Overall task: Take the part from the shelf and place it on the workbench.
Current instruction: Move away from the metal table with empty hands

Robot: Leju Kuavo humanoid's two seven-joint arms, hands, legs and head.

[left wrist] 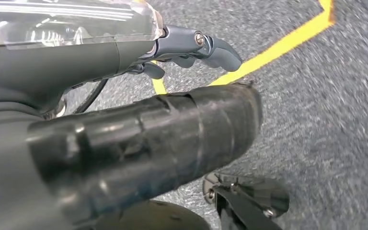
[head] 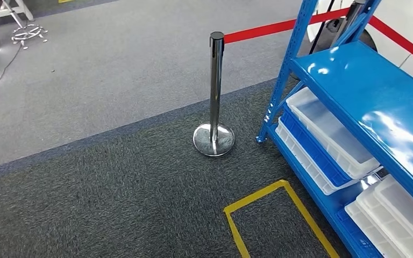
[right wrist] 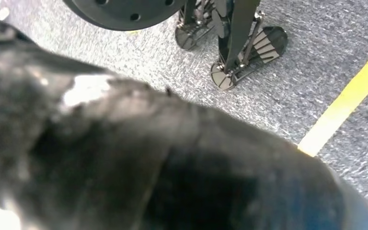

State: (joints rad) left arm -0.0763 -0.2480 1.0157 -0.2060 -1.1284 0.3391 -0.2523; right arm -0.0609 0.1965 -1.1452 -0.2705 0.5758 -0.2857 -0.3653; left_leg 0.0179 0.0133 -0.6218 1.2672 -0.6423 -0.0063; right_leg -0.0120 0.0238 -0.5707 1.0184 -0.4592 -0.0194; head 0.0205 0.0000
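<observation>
left hand (left wrist: 139, 139) is open and empty; right hand (right wrist: 163, 163) blurred, fingers unreadable; blue metal shelf (head: 365, 97) holds white bins (head: 328, 131)

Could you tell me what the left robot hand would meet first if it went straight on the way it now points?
Most likely the grey carpet, near the yellow tape line; depth is unclear.

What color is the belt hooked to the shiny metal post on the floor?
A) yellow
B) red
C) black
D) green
B: a red belt runs from the top of the shiny post toward the blue shelf.
</observation>
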